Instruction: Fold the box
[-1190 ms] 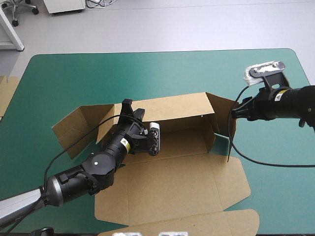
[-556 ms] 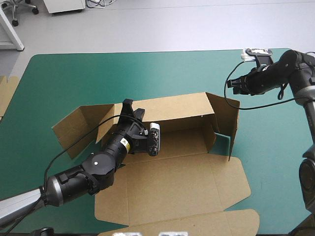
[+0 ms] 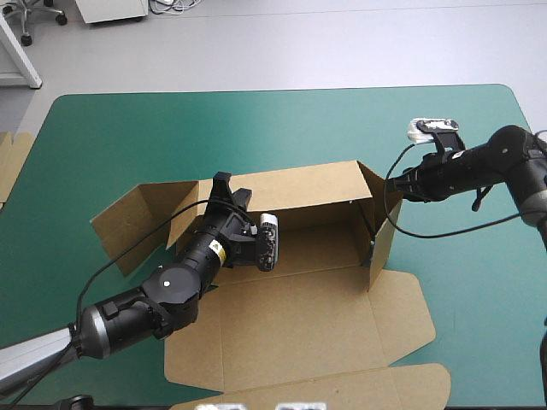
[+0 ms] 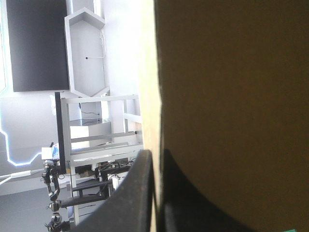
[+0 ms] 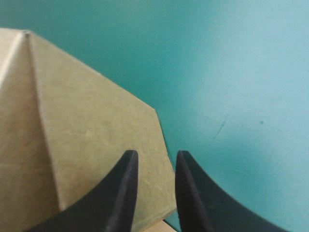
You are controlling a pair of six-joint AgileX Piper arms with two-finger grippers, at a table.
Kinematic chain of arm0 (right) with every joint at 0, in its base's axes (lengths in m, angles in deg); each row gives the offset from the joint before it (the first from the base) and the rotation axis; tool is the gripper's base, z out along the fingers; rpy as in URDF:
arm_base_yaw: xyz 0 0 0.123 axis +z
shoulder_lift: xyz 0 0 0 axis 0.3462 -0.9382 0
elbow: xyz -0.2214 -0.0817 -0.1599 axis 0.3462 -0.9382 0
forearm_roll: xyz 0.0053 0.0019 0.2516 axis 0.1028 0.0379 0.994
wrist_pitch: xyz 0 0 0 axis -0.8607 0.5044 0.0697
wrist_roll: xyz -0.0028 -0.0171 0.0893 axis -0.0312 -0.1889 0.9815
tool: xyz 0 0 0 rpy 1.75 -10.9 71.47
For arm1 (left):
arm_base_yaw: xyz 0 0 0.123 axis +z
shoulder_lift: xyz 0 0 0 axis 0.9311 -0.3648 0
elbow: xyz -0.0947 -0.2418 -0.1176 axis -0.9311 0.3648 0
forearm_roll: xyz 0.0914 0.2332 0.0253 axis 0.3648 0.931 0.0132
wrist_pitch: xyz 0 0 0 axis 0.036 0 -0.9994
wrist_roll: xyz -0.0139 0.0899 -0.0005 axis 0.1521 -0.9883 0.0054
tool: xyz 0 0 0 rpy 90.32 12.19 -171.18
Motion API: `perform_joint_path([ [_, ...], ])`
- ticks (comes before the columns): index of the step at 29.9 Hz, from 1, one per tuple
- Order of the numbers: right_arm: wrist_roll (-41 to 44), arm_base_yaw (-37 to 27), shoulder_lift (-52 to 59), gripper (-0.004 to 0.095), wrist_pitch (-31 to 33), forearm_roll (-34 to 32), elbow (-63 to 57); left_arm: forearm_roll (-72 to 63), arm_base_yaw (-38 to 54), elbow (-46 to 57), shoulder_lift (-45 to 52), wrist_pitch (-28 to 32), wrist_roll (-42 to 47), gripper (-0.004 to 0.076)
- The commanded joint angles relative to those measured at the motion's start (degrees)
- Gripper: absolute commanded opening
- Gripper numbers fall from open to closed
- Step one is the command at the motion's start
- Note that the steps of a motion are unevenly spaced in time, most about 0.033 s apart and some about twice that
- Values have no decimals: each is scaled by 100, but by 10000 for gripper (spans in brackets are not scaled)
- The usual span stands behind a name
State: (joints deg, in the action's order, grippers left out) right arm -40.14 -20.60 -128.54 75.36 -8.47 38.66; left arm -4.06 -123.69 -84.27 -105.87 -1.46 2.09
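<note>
We see one brown box (image 3: 299, 329), a cut sheet of board partly raised, lying at the middle of the counter (image 3: 128, 128) on its teal-green cover. Its long back wall (image 3: 299, 192) stands upright along the far side. At the right end one side wall (image 3: 382, 235) stands up and leans slightly outward from the floor of the box. At the left end a second side panel (image 3: 128, 226) is splayed outward, half raised and creased. The wide front part of the sheet lies flat toward the near edge of the counter, with one rounded flap at its near right corner. That makes three panels up and the rest flat.

There are two end effectors. The left end effector (image 3: 231, 188) is at the left part of the back wall, reaching in from the near side. In the left wrist view its black fingers (image 4: 137, 188) are all but together, with the wall's top edge clamped between them. The right end effector (image 3: 398, 193) is just outside the right side wall, at its upper far corner. In the right wrist view its two fingers stand a little apart, with a narrow gap and nothing clamped between them. The sloping brown panel lies just under and ahead of them, with teal-green cover beside it.

One edge of spare board (image 3: 10, 166) shows at the counter's left edge, well apart from the box.
</note>
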Motion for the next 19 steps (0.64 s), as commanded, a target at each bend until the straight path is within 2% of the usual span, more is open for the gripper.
perform_joint_path([
  [1, -851, -7, 656, 256, -483, 761, -358, 124, -36, -113, 112, -115, -1, -11],
  [6, -1385, -7, 965, 256, -390, 1085, -883, 124, -36, -113, 112, -128, -1, -11],
  [11, -2320, -7, 1320, 256, -632, 1484, -1496, 124, -36, -113, 112, -152, -1, -11],
  [19, -2675, -7, 1370, 283, -423, 1580, -1780, 124, -36, -113, 112, -152, -1, -11],
])
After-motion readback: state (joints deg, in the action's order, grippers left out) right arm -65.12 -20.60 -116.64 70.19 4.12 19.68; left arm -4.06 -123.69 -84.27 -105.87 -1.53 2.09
